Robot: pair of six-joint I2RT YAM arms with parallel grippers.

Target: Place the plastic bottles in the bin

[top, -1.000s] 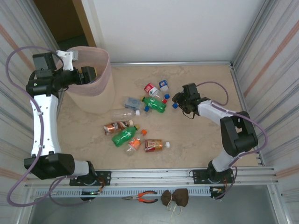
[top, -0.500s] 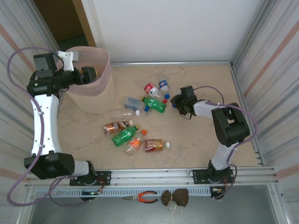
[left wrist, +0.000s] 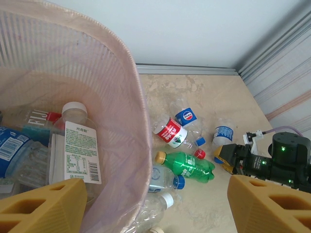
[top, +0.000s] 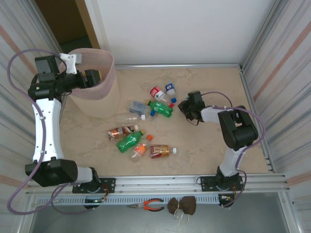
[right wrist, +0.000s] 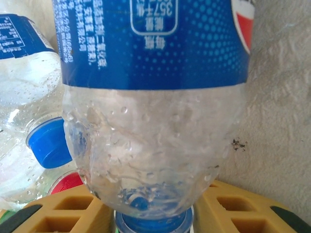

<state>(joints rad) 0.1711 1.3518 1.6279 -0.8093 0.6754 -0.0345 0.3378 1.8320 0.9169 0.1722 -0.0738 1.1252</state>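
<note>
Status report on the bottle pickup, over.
Left gripper open, empty, at the bin rim. Right gripper: fingers flank the blue-label bottle neck; grip unconfirmed. Another bottle close alongside.

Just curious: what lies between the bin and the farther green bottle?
Seen from above: a clear blue-capped bottle, between the bin and the green bottle.

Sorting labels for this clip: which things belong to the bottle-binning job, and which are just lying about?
Job: bin, blue-labelled bottle in the right hand, green bottle nearest it, binned bottles.
Lying about: pliers, brown bundle.
</note>
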